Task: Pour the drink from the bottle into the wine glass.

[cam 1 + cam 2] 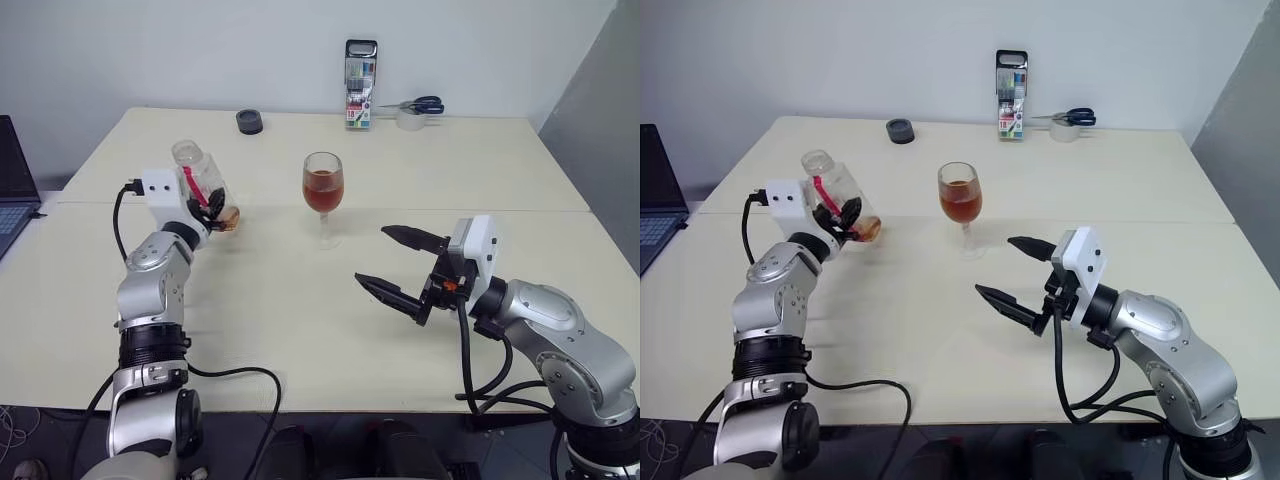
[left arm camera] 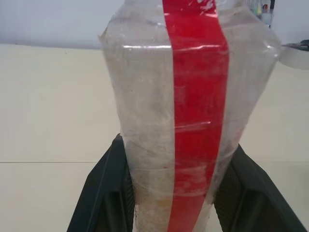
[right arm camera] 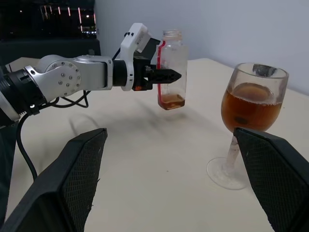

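Observation:
The bottle [image 1: 200,185] is a clear plastic one with a red strip down its side and an open mouth. It stands roughly upright at the left, its base well above the table. A small remnant of the reddish-brown drink [image 3: 171,102] lies in its bottom. My left gripper [image 1: 212,212] is shut on its lower body, black fingers [image 2: 104,193] on either side. The wine glass [image 1: 323,185] stands at the table's middle, about half full of the same drink [image 3: 251,108]. My right gripper [image 1: 372,255] hangs open and empty in front of the glass, to its right.
At the table's far edge stand a pack of pens [image 1: 360,85], scissors [image 1: 425,103] on a tape roll [image 1: 410,121] and a small black round object [image 1: 249,122]. A laptop [image 1: 10,190] sits off the left side. A seam crosses the tabletop [image 1: 300,330].

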Available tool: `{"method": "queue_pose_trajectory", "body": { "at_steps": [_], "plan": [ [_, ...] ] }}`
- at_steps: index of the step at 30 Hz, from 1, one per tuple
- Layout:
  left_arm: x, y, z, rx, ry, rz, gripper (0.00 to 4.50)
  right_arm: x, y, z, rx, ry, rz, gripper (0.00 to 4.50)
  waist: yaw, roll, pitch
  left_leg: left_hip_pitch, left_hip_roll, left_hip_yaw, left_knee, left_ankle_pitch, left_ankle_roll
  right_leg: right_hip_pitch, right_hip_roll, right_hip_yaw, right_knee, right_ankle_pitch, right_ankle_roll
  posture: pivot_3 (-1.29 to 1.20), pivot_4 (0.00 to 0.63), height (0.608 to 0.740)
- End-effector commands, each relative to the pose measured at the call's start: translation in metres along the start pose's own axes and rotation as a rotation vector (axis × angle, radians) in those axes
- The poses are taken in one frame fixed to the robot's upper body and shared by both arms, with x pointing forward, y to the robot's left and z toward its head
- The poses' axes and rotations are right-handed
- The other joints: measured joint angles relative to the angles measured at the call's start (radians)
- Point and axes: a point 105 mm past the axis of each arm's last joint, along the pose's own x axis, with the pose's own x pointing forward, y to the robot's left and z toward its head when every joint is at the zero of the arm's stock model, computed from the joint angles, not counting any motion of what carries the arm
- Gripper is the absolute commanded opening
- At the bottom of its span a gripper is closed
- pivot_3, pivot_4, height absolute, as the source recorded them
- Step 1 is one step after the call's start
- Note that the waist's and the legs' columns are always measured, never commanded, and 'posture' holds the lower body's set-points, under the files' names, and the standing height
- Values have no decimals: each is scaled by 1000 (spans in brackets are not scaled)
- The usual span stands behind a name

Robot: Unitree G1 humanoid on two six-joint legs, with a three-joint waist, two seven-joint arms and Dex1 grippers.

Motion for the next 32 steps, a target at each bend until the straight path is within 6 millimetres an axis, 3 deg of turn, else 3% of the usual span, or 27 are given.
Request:
{"method": "queue_pose_trajectory", "body": {
  "at_steps": [1,11,19,22,25,27,30,32],
  "plan": [
    [0,3,2,9,-28,-9,1692,1,1,10,-29,-36,3,4500,0,0,0,0,0,0,0,0,0,0,0,0,0,0,0,0,150,740],
    [5,9,-22,-6,24,11,1692,2,-2,11,-30,-38,-20,4500,0,0,0,0,0,0,0,-1,2,0,0,0,0,0,0,0,150,740],
    [1,11,-29,2,46,-1,4307,-1,-3,8,-27,-26,-40,4500,-1,0,0,0,0,-1,0,-1,3,0,0,-1,-1,0,0,0,150,740],
    [-4,14,-32,24,61,7,4472,-4,-2,3,-19,-6,-55,4500,-1,0,0,0,0,-1,-1,-2,3,0,0,-1,-1,0,0,0,150,740],
    [-16,18,-39,40,95,15,4472,-17,-2,-16,14,59,-113,4500,0,0,0,0,0,-1,-1,-2,3,0,0,-1,-1,0,0,0,150,740],
    [-29,20,-46,50,126,24,4472,-29,-5,-31,42,112,-193,4500,0,0,0,0,0,-1,-1,-2,3,0,0,-1,-1,0,0,0,150,740],
    [-68,10,-61,87,191,6,4472,-72,-42,-70,-72,337,-657,4500,-3,0,-1,0,1,0,-2,-1,2,0,0,1,-2,0,0,0,150,740],
    [-83,-4,-62,76,199,-16,4472,-91,-54,-79,-84,399,-878,4500,-4,0,-1,1,2,2,-3,0,0,0,0,2,-2,0,0,0,150,740]
  ]
}}
